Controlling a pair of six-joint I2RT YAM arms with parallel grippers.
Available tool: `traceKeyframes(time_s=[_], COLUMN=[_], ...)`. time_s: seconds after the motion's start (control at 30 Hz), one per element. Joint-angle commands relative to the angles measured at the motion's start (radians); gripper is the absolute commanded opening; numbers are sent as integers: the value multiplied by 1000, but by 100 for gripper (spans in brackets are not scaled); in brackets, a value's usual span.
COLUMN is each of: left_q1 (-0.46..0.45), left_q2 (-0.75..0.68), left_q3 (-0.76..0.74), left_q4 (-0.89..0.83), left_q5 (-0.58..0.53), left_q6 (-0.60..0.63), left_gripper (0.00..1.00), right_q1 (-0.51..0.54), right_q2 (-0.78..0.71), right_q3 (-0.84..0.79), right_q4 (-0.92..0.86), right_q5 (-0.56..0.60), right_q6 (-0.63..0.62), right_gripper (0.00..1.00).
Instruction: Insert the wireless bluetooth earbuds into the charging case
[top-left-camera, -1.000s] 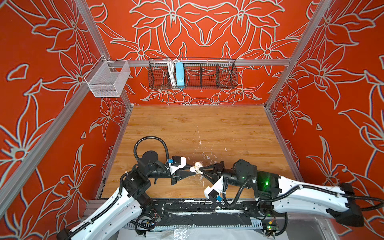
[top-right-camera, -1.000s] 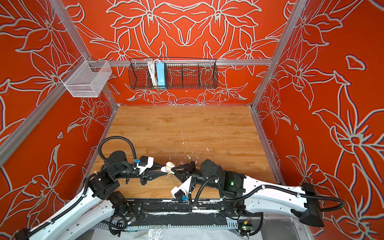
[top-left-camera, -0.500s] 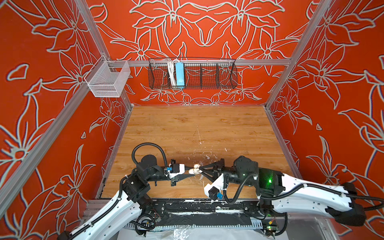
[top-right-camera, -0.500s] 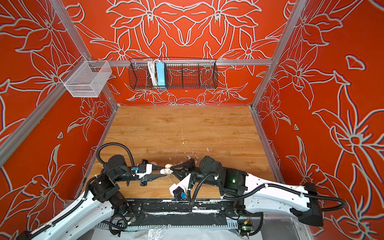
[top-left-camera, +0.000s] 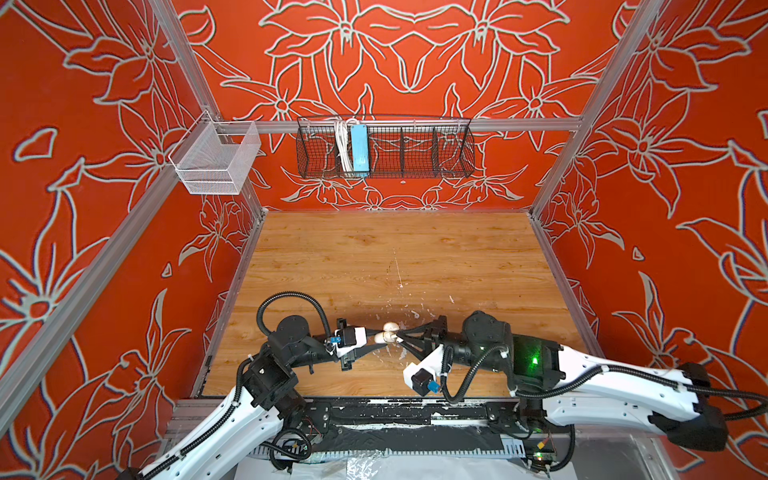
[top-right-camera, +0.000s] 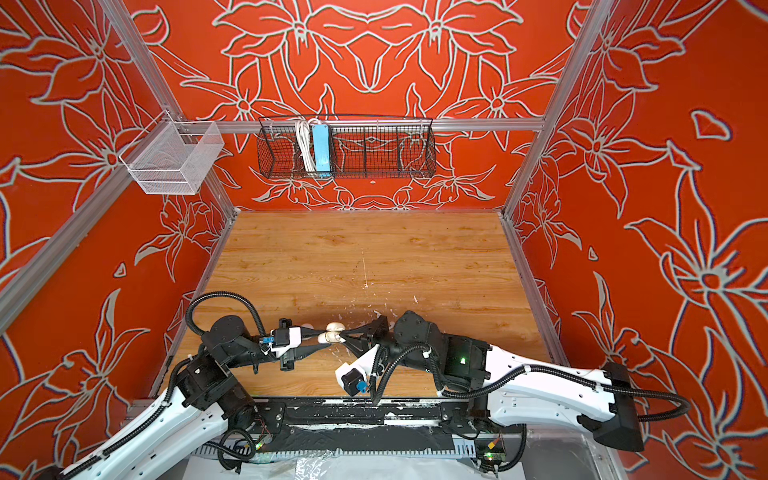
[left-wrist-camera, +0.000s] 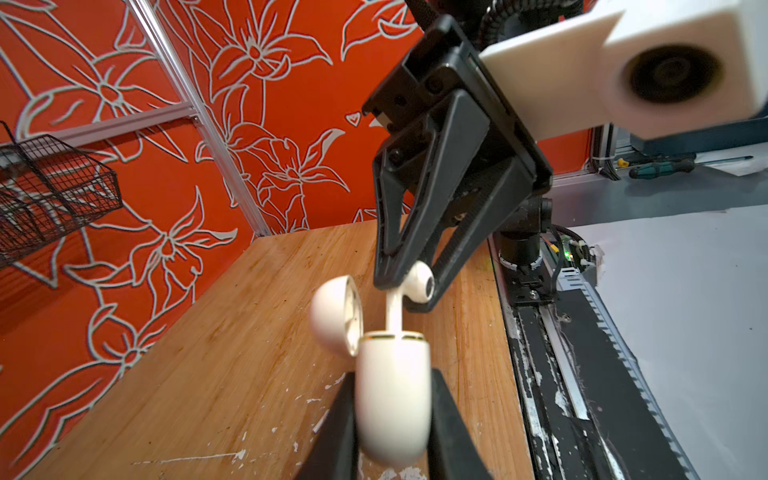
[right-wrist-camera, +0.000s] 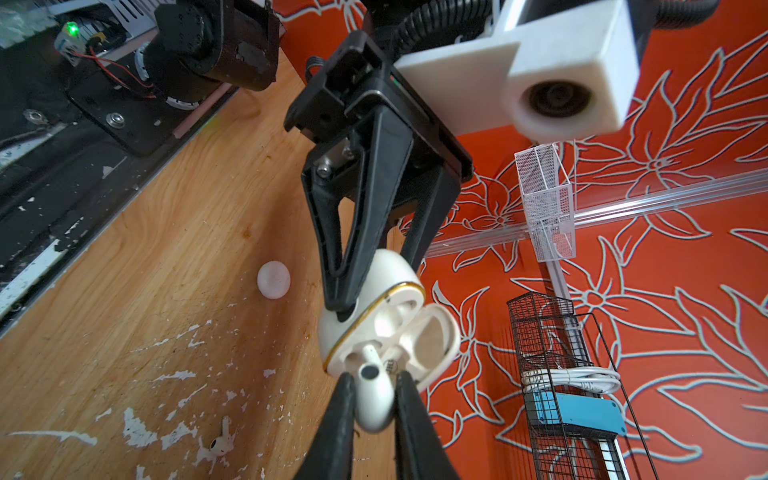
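**Fig.** R tool (left-wrist-camera: 409, 286), jaws nearly shut, pinches one earbud (left-wrist-camera: 419, 282) by its head, stem pointing into the case (left-wrist-camera: 392, 395). The stem tip enters a slot at the gold rim. The head stands well proud, so the bud is not yet seated. L tool (right-wrist-camera: 374, 286), likewise nearly shut, clamps the case body, apparently clear of the desk (right-wrist-camera: 145, 291), with lid (left-wrist-camera: 332, 311) hinged open. Other slot appears empty. 2nd earbud (right-wrist-camera: 220, 444) lies on the desk among paint flecks, apart from a white disc (right-wrist-camera: 273, 279). Progress, est.: partway through bud no. 1. Left to do: push home, release, then fetch and insert no. 2.
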Motion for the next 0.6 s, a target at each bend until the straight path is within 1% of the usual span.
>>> traceKeyframes(time_s=[0.0, 0.2, 0.57], left_q1=[-9, -9, -11], left_q2=[-23, -46, -66], left_q3=[-6, -16, -43], left_q4=[56, 81, 119], left_q5=[-6, 29, 45], left_q6=[2, 7, 16], left_gripper=[0, 0, 0], right_q1=[-3, -4, -4], right_q2=[-11, 25, 41], right_q3=[-9, 9, 24], right_q4=[0, 12, 24], right_q5=[18, 59, 58], right_q6=[32, 52, 81], right_gripper=[18, 17, 17])
